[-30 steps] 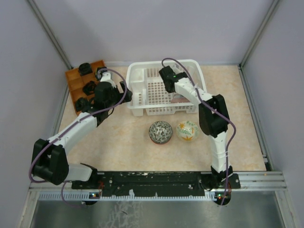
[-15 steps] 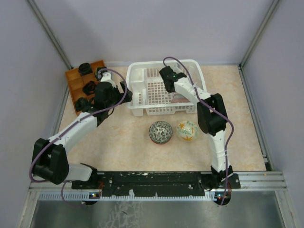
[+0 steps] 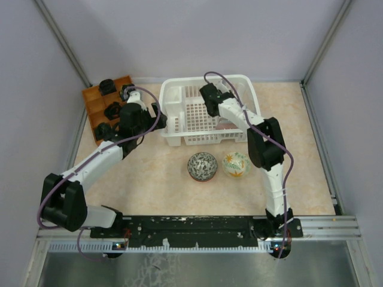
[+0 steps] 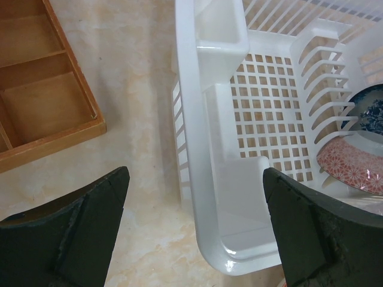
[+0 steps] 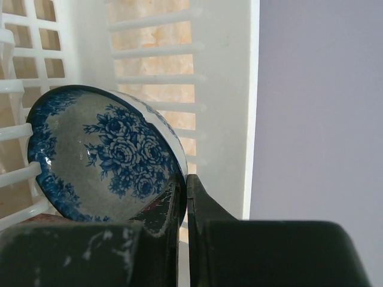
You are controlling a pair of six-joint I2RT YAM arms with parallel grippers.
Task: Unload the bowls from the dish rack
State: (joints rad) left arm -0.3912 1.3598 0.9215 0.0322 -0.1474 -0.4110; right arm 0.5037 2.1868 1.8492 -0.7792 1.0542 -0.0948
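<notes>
The white dish rack (image 3: 203, 80) stands at the back of the table. My right gripper (image 5: 185, 179) reaches down into it (image 3: 210, 101) and is shut on the rim of a blue-flowered bowl (image 5: 102, 158) that stands on edge between the dividers. A red patterned bowl (image 4: 353, 170) leans beside the blue bowl (image 4: 366, 113) in the rack. Two bowls sit on the table in front of the rack: a dark grey-and-white one (image 3: 202, 165) and a pale green one (image 3: 236, 164). My left gripper (image 4: 194, 174) hangs open over the rack's near left corner (image 4: 206, 179), holding nothing.
An orange-brown compartment tray (image 3: 96, 110) with small dark items lies left of the rack, its near compartments (image 4: 48, 89) bare. Grey walls close in the back and both sides. The right arm's elbow (image 3: 266, 143) stands by the rack's right end.
The right gripper's jaws have closed onto the blue bowl's rim. The left arm has stayed where it was, still open.
</notes>
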